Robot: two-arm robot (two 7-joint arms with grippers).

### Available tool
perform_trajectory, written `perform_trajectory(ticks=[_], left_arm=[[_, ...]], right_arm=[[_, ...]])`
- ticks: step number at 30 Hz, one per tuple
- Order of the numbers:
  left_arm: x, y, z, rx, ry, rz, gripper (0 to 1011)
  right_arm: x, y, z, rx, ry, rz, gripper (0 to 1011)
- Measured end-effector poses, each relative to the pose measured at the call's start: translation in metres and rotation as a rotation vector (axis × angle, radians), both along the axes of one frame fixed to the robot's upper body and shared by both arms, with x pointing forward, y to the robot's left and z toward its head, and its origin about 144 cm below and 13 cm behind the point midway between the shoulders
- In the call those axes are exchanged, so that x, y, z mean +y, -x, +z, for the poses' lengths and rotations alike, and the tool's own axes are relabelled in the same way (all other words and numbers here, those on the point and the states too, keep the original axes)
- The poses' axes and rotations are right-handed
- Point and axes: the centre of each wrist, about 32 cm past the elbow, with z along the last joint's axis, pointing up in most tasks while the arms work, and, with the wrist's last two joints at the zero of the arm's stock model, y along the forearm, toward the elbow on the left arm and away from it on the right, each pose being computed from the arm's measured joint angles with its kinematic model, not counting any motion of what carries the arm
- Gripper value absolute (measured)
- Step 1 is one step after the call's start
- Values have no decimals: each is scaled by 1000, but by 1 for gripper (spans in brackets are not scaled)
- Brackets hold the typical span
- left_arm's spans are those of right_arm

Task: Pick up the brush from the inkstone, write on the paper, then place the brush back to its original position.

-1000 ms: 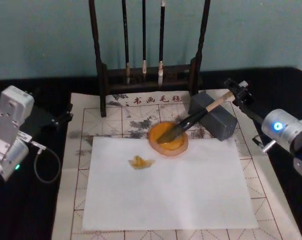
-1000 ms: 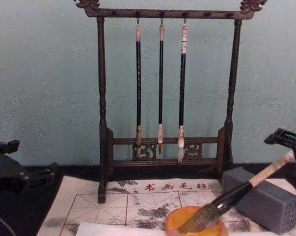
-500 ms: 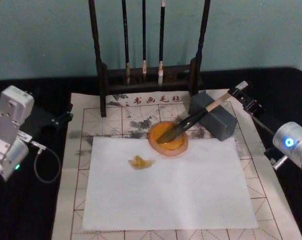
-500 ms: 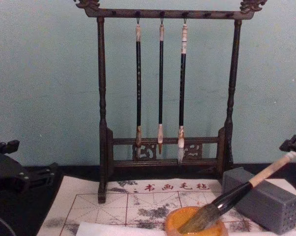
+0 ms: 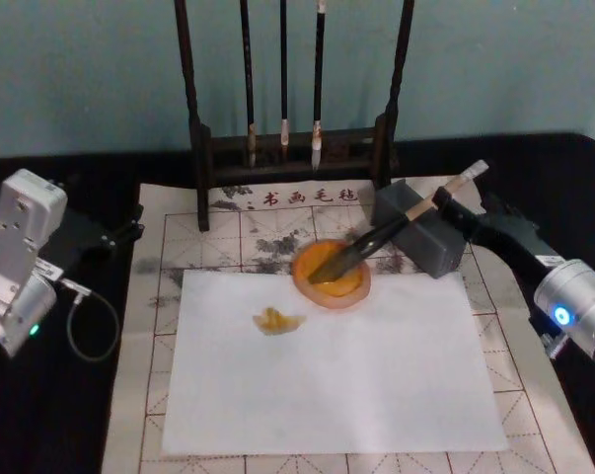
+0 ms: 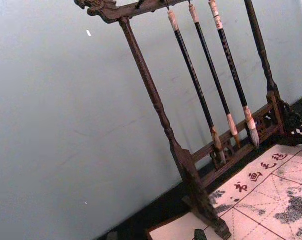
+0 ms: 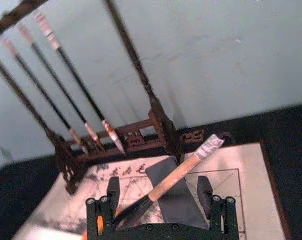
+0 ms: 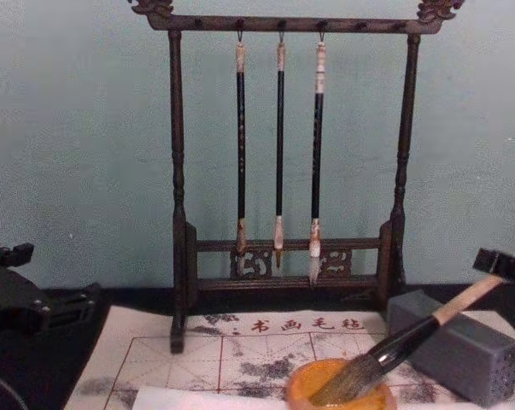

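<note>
The brush (image 5: 376, 237) lies slanted, its bristles resting in the round orange inkstone (image 5: 348, 289) and its tan handle propped on a grey block (image 5: 430, 247). My right gripper (image 5: 451, 210) reaches in from the right and is open, one finger on each side of the upper handle. In the right wrist view the brush (image 7: 183, 170) runs between the spread fingers (image 7: 113, 192) of the right gripper (image 7: 159, 186) without touching them. From the chest, the brush (image 8: 402, 342) rises out of the inkstone (image 8: 301, 386) toward the right gripper (image 8: 500, 265). The white paper (image 5: 336, 375) carries one small yellow mark (image 5: 275, 319). My left gripper (image 5: 100, 237) sits parked far left.
A dark wooden rack (image 5: 203, 148) with three thin hanging brushes (image 8: 279, 145) stands behind the inkstone. A gridded felt mat (image 5: 149, 326) lies under the paper. A cable loop (image 5: 85, 331) hangs by the left arm.
My right gripper has moved inward, from beside the brush's whitish end to straddling its handle. The brush and left arm have not moved.
</note>
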Motion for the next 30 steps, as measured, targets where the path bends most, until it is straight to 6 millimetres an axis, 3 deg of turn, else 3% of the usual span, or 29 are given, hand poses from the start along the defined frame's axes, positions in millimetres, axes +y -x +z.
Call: perform_trajectory(ticks=[14, 30], left_arm=[[0, 0, 0, 0, 0, 0, 1001], [0, 0, 0, 0, 0, 0, 1001]], right_arm=[[-4, 7, -9, -75, 326, 82, 1000], [-4, 7, -10, -72, 327, 78, 1000]])
